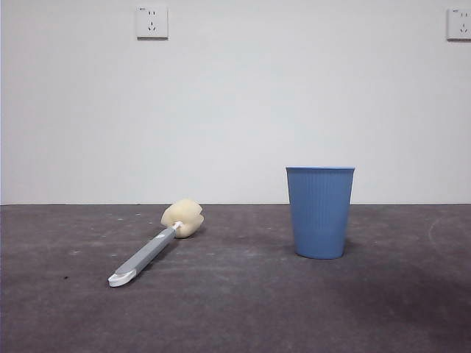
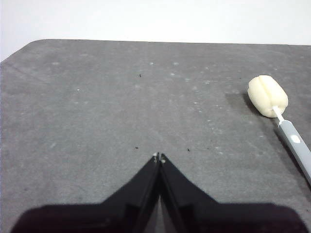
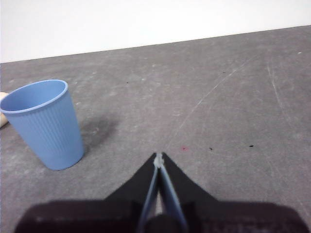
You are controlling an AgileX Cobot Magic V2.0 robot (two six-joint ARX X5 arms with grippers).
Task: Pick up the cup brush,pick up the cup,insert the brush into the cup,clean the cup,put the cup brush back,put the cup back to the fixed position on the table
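The cup brush (image 1: 151, 248) lies flat on the table (image 1: 235, 309), left of centre, with its cream sponge head (image 1: 182, 218) toward the wall and its white tip toward the camera. The blue ribbed cup (image 1: 320, 212) stands upright right of centre. In the left wrist view my left gripper (image 2: 159, 156) is shut and holds nothing, and the cup brush (image 2: 279, 111) lies well off to one side of it. My right gripper (image 3: 159, 156) is shut and holds nothing too, with the cup (image 3: 46, 124) standing apart from it. Neither gripper shows in the front view.
A white wall rises behind the table's far edge, with a power socket (image 1: 151, 22) high on it and another (image 1: 459, 23) at the right edge. The dark grey table carries faint pale scuffs and a few small specks.
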